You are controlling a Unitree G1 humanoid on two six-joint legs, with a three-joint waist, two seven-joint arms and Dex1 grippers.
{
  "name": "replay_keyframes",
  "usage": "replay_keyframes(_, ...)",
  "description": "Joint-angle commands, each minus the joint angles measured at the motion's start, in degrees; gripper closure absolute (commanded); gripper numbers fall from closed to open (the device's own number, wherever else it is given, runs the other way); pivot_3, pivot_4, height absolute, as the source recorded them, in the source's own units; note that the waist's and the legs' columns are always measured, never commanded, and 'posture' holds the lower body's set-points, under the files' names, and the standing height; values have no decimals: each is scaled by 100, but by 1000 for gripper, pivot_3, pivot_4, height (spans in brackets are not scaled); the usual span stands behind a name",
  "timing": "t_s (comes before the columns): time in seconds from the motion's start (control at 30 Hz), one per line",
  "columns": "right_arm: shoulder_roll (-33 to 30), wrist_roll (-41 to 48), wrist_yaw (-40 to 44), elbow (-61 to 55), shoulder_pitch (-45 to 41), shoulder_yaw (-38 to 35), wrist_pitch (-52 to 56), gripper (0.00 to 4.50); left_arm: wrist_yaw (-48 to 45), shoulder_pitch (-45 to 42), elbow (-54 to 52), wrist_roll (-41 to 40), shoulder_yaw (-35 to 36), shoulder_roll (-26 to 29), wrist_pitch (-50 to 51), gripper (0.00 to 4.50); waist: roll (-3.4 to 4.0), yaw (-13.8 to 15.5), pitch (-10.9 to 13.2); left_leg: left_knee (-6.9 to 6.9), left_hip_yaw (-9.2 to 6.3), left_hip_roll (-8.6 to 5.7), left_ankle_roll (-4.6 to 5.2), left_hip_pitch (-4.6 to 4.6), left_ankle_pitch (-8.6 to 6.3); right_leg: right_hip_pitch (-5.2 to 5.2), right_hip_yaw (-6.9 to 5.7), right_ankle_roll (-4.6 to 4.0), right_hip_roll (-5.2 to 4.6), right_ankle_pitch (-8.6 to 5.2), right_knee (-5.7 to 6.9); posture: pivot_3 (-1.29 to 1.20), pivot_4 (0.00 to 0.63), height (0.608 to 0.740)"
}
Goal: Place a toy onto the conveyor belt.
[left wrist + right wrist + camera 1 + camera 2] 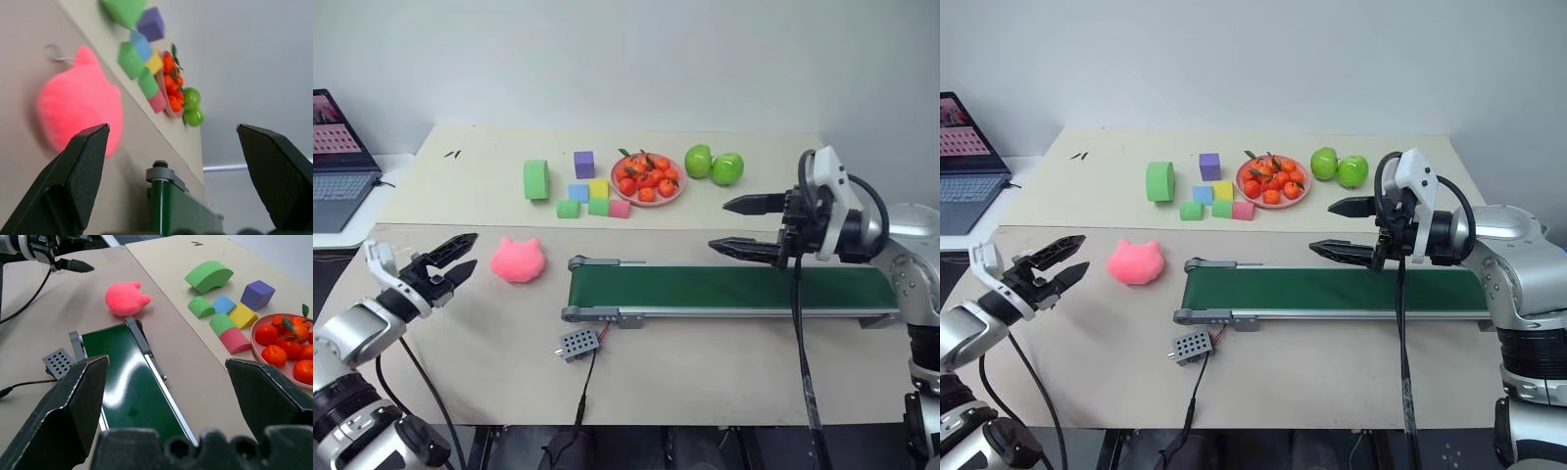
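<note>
While the round pink plush animal head (517,259) sits untouched on the beige worktop (705,372), ears up, it lies just off the left end roller of the long dark green conveyor belt (724,290) in its low grey metal frame, near but not touching. Left gripper (456,258) is the nearer one: black fingers spread wide, nothing between them, pointing roughly level across the worktop at the toy, which lies straight ahead and slightly toward the side away from the belt. A gap remains between the fingertips and the plush. The left wrist view has the toy off toward one finger rather than centred, so my read is that the approach needs a small shift before closing. The plush is roundish with no real long axis, so grip angle should matter little. Right gripper (744,225) hovers above the belt's far half, fingers spread, empty, well apart from the toy.

Small grey perforated box (579,344) on a cable sits in front of the belt frame. Behind: pastel foam blocks (592,196), a green arch-shaped block (536,179), a plate of oranges (647,178), two green apples (714,164).
</note>
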Motion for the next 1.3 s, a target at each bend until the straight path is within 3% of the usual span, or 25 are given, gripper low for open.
replay_keyframes(0.03,-32,3,44,-70,-161,-121,-117,0,287,50,235,-92,89,-115,-264,57,0,10,0,-1,-1,0,-1,-1,1,0,0,0,0,0,-1,0,150,738)
replay_keyframes(0.23,-158,4,39,-150,-141,-188,-34,0,80,74,898,332,-342,-286,-978,57,-1,8,-1,-2,4,-1,-2,1,1,0,1,-1,0,1,1,0,150,738)
replay_keyframes(0.83,-478,193,-179,-542,156,-470,221,0,-883,-1228,2838,1211,-1317,-100,-2302,57,-2,10,-2,1,0,-1,-10,8,7,5,-1,-11,0,8,6,0,150,738)
replay_keyframes(0.87,-481,199,-189,-561,169,-476,227,0,-912,-1284,2933,1269,-1352,-93,-2376,609,-2,12,-2,1,0,-1,-10,8,7,5,-1,-11,1,8,6,0,150,738)
replay_keyframes(0.9,-483,202,-197,-574,179,-480,230,0,-934,-1336,3029,1324,-1381,-85,-2448,843,-2,10,-2,1,0,-1,-10,7,7,5,-1,-11,1,8,6,0,150,738)
replay_keyframes(1.13,-501,191,-207,-600,218,-492,242,0,-1413,-1454,3020,1620,-1607,-46,-2820,3736,-3,10,-2,1,0,0,-10,5,6,4,-1,-11,1,8,4,0,150,738)
replay_keyframes(1.2,-501,189,-204,-607,224,-488,246,0,-1524,-1496,2831,1634,-1643,-17,-2866,4299,-2,9,-2,1,0,0,-10,6,7,3,-1,-11,1,8,4,0,150,738)
replay_keyframes(1.3,-493,168,-191,-578,196,-455,233,0,-1542,-1744,2302,1458,-1583,-68,-2936,4299,-6,10,0,1,-1,0,-10,3,6,2,-2,-11,1,8,5,0,150,738)
